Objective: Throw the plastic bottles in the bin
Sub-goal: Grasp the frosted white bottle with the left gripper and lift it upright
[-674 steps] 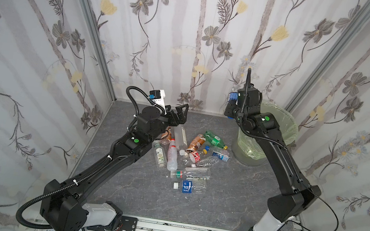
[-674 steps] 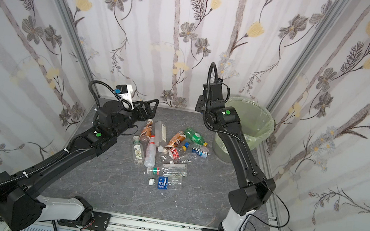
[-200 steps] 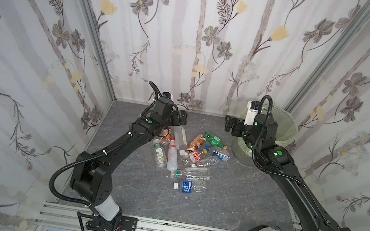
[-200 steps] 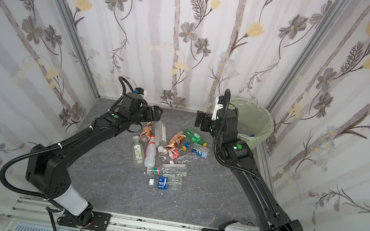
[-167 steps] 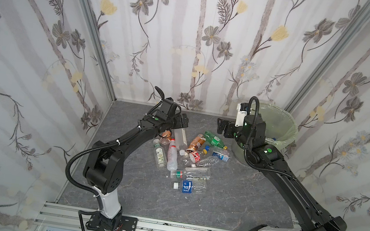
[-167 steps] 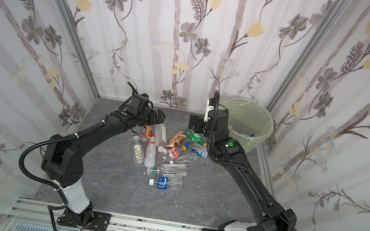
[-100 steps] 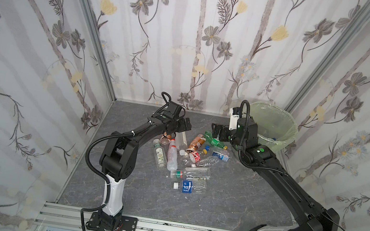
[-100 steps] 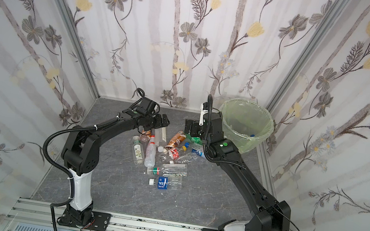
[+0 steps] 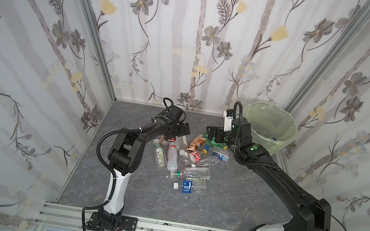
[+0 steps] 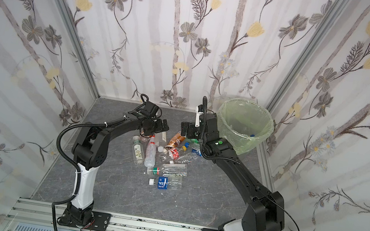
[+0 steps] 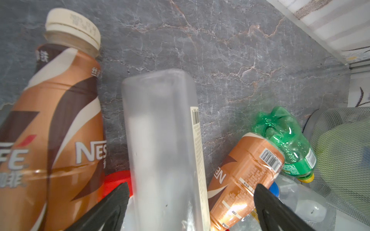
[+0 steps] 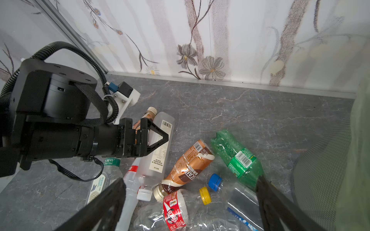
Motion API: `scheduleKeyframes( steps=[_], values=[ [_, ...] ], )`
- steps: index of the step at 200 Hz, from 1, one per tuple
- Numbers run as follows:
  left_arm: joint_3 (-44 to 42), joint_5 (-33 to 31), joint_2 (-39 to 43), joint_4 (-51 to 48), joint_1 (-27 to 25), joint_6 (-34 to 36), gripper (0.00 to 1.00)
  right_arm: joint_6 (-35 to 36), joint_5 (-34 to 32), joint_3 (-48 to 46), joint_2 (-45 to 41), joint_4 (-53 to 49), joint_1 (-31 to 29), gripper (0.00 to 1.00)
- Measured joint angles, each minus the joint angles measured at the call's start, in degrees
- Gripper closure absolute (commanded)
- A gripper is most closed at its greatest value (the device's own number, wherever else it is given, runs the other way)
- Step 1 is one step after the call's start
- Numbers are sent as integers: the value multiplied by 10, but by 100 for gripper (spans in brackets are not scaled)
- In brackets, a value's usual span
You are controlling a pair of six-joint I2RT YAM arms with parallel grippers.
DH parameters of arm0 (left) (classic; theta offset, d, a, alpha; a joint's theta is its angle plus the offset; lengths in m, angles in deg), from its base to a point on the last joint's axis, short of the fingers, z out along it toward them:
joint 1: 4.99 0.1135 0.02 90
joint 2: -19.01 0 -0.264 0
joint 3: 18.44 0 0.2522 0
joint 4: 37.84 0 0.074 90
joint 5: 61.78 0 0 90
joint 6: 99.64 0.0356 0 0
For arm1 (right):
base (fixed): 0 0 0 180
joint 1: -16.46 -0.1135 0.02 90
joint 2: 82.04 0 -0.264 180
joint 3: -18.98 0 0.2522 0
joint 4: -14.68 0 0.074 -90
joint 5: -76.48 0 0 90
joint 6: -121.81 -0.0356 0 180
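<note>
Your left gripper [image 11: 191, 187] has its jaws spread wide around the frosted bottle [image 11: 160, 140] and grips nothing. A brown bottle [image 11: 60, 130] lies just outside one jaw and a second brown bottle [image 11: 246, 176] just outside the other. Closing askew may pinch a neighbour as well, or squeeze the smooth, flat-sided bottle out forward.

Your right gripper [image 12: 191, 180] is also spread and empty, low over the pile [image 9: 187, 156]. The green bottle [image 12: 236, 158] lies right at one jaw's tip. I judge that coming straight down would land that jaw on it, rolling or crushing it instead of straddling it. The left gripper sits close ahead of the right jaws, so if both reach inward together they can knock each other.

The bin [image 9: 274, 146] stands just outside the right jaw on the green-bottle side. It looks light, and a swing at this height could shove or tip it.

For room, the back wall [image 12: 200, 30] is near, beyond both sets of jaws, so don't push forward. The bin's rim is above the jaws, so lift before you carry across. Bare floor [image 9: 140, 202] lies only past the bottles behind the jaws, toward the rail [image 9: 161, 228]; retreat that way.
</note>
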Motion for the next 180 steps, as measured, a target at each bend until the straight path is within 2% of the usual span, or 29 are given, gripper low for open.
scheduleKeyframes(
  steps=[66,116,180],
  values=[
    [19,-3,-34,-12,0,10,0,-4,-2,0,0,4,0,0],
    [38,-5,-46,-12,0,15,16,-9,-6,0,3,4,0,0],
    [49,-7,-68,-15,-2,25,22,-13,-22,-3,3,2,3,0]
  ],
)
